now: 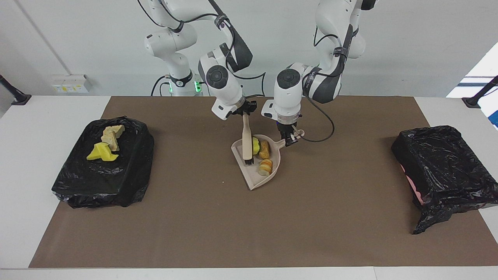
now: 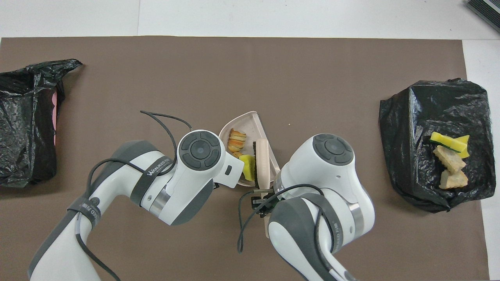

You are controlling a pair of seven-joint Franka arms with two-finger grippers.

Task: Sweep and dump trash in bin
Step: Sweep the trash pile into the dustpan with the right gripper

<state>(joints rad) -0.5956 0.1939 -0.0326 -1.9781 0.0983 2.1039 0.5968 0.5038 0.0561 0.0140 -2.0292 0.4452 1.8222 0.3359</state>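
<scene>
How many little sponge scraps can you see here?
7, though some may be hidden. Three scraps lie in the dustpan beside the brush; about four scraps sit on the black bag toward the right arm's end.

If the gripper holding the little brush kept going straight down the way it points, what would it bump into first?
Probably the brown mat: the right gripper, shut on the brush, points down beside the dustpan, bristles already inside beside the scraps. Exact depth is hard to judge.

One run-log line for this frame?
right gripper: shut on brush | left gripper: shut on dustpan | scraps: in dustpan
</scene>
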